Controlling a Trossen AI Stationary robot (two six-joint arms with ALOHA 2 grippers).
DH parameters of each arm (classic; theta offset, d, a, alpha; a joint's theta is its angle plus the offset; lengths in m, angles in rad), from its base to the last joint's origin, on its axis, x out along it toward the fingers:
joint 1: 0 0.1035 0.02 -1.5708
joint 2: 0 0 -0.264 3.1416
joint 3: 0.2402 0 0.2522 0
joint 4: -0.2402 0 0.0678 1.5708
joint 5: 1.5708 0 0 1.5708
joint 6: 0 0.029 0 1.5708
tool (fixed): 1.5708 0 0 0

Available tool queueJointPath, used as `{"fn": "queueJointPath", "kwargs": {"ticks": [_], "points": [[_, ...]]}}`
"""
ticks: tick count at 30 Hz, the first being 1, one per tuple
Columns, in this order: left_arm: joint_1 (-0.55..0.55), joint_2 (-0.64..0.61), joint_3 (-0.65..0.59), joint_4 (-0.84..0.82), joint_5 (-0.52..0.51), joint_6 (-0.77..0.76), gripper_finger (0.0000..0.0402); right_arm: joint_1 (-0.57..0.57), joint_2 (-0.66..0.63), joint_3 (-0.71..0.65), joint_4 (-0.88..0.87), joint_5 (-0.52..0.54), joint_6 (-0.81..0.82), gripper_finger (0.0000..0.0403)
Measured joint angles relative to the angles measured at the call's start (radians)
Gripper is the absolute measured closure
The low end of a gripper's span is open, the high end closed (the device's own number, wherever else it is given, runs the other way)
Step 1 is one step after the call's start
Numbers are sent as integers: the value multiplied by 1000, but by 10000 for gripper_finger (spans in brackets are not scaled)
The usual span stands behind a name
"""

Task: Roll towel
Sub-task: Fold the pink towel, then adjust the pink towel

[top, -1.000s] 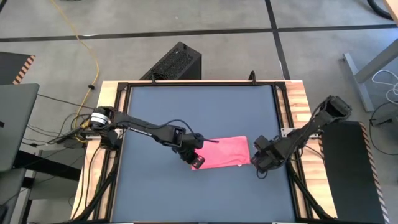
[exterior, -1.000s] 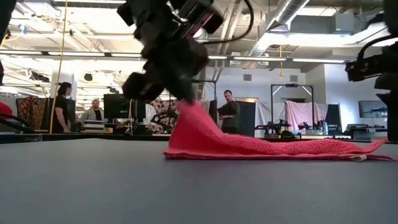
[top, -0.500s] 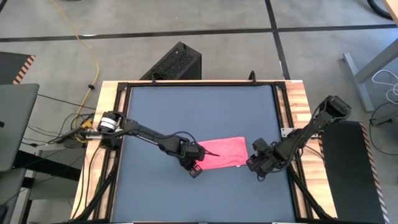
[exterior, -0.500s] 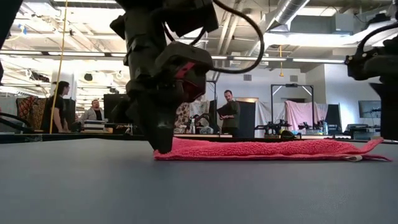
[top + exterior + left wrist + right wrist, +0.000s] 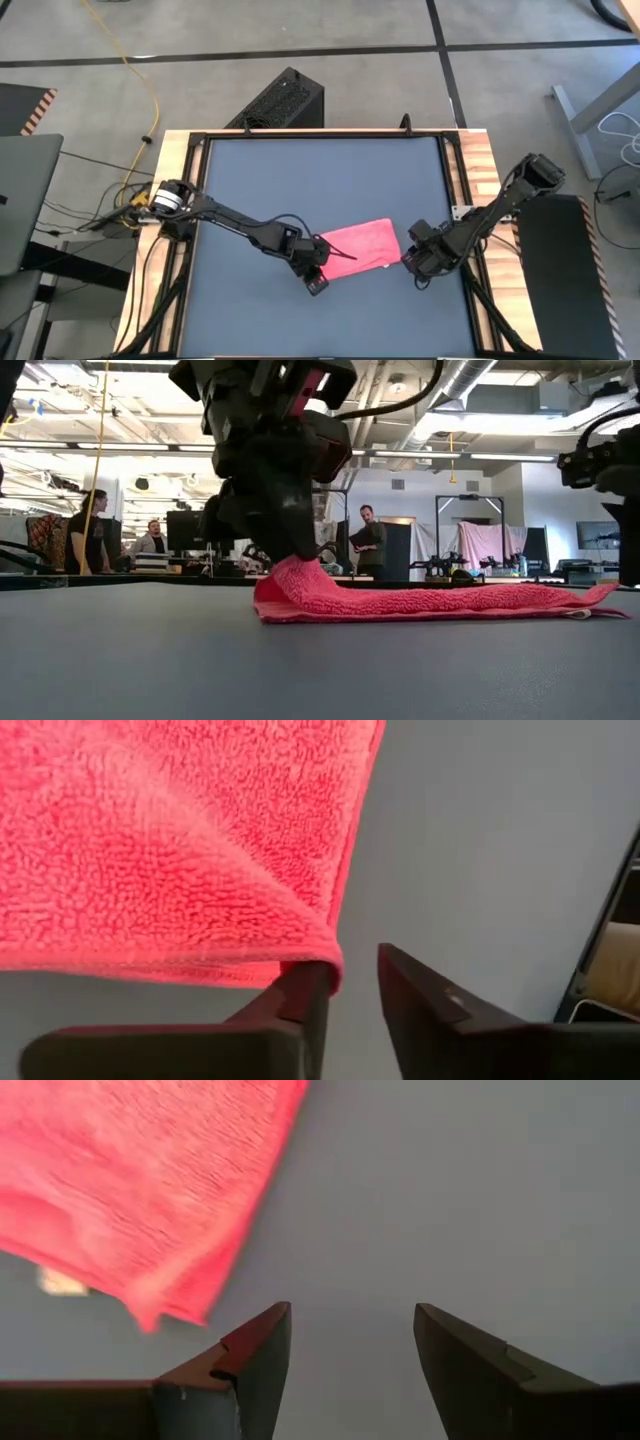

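Left gripper [image 5: 348, 982]: at the towel's [image 5: 358, 244] left end, low over the desk [image 5: 320, 170]; fingers [image 5: 300, 1005] narrowly parted, with the towel's corner hem draped against one finger. The cloth is not pinched.

Right gripper [image 5: 350, 1342]: just off the towel's right end, near the desk's right edge; fingers spread wide, nothing between them, only bare desk surface below.

Towel: bright pink, fleecy, folded into a flattish band lying slightly askew in the front half of the desk, between the two grippers. In the low view its left end [image 5: 290, 585] rises in a small hump under the left gripper; the remainder lies flat. A pale tag [image 5: 62, 1282] shows under its right end.

Background: several people [image 5: 368, 540] stand in the room beyond the desk.
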Motion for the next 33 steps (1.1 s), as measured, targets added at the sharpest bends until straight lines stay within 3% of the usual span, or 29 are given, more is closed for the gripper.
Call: {"fn": "queueJointPath", "kwargs": {"ticks": [7,14,19,33], "points": [[3,0,4,-1,16,-92,261,-8,0,-1,-162,-14,-52,163],[-13,0,4,13,72,-172,237,-80,-6,-40,-100,8,-138,163],[-38,-11,4,146,153,-239,232,-136,-6,-66,-31,6,-225,163],[-23,-43,6,97,-34,-286,232,-156,-8,-116,47,2,-263,163]]}}
